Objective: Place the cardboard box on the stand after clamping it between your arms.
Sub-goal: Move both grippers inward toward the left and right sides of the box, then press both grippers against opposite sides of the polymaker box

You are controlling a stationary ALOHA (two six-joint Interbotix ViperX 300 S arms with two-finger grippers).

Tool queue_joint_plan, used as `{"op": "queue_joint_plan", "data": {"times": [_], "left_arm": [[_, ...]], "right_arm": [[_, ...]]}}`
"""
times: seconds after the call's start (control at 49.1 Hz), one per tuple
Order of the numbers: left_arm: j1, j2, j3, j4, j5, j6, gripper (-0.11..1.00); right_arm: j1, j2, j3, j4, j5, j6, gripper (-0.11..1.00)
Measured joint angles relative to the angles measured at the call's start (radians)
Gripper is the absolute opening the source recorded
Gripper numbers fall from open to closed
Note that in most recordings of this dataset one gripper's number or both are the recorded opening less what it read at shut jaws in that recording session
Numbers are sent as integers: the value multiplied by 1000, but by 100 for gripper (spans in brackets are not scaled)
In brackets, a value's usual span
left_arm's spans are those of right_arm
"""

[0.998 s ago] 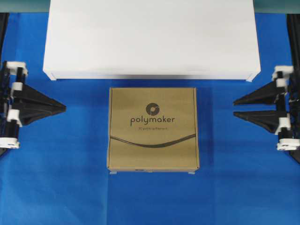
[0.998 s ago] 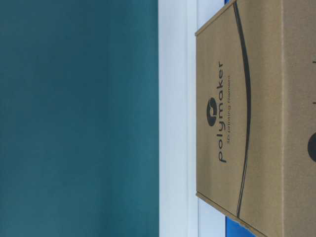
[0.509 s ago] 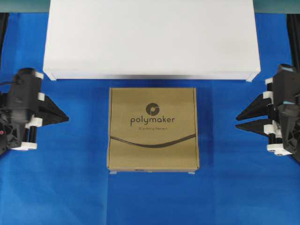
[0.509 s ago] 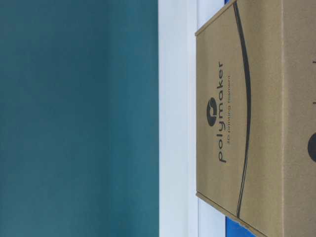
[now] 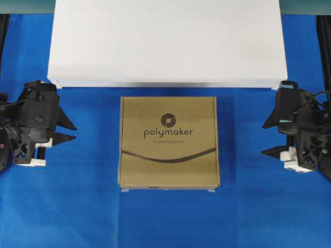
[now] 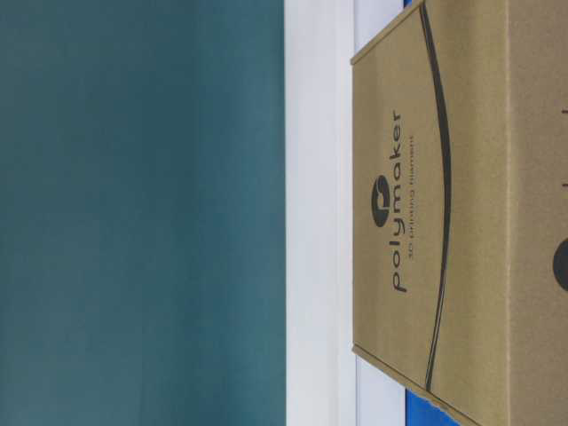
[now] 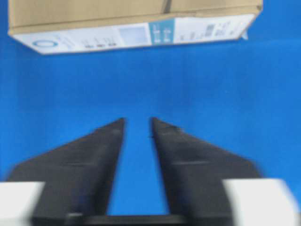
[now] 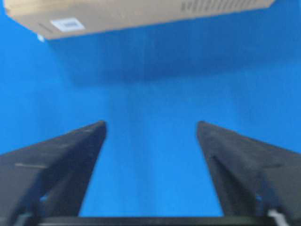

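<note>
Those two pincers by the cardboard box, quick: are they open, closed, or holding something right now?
Left pincer: open a little, holding nothing, short of the cardboard box.
Right pincer: open wider, holding nothing, also short of the box.

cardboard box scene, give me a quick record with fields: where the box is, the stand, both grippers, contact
box: cardboard box flat on the blue cloth, logo up
stand: white stand just behind the box, nothing on it
left gripper: left gripper beside the box's left edge, jaws narrowly apart
right gripper: right gripper beside its right edge, jaws wide apart
contact: neither gripper touches the box
</note>
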Motion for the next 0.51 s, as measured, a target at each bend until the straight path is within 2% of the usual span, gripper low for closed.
{"op": "queue_joint_plan", "data": {"times": [0.102, 0.183, 0.224, 0.509], "left_arm": [[0, 26, 0, 0, -3, -12, 71], [2, 54, 0, -2, -12, -25, 86], [2, 69, 0, 0, -20, -31, 89], [14, 193, 0, 0, -130, -32, 86]], "right_arm": [[-2, 38, -3, -8, 3, 2, 95], [-2, 64, -3, -23, 3, 2, 100], [-2, 74, -3, -31, 3, 2, 99], [-18, 173, -5, -43, -49, 2, 98]]}}
